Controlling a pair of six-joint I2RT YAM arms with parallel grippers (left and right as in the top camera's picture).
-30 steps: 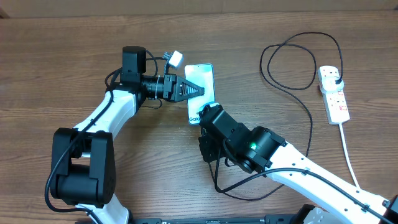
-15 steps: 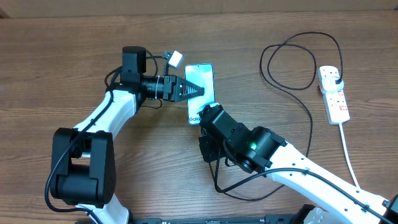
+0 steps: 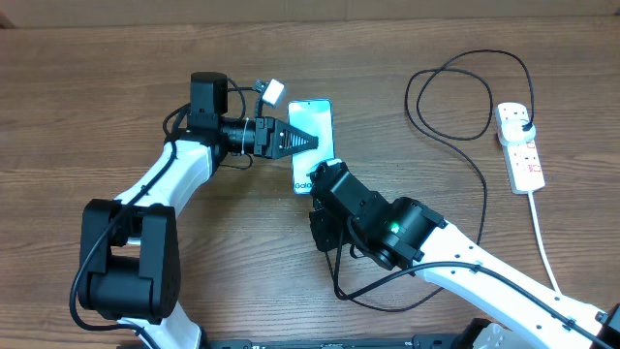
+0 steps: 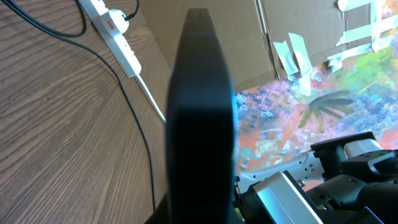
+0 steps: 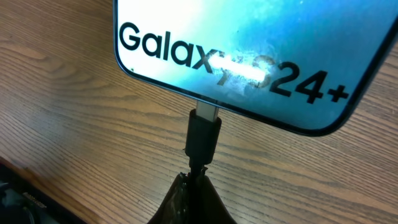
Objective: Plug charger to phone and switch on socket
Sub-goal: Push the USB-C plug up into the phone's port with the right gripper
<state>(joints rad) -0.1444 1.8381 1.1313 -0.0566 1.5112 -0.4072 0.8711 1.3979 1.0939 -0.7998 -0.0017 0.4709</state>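
The phone is held up above the wooden table, teal screen up; the right wrist view shows its bottom edge with the "Galaxy" text. My left gripper is shut, with its pointed tips on the phone's left side; in its own view the phone is a dark slab. My right gripper is shut on the charger just behind its connector, whose metal tip is just at the phone's bottom port. The black cable loops to the plug in the socket at the right.
The socket's thick white cord runs toward the front right edge. The cable makes a wide loop at the back right and a slack run under my right arm. A small white block sits on my left wrist.
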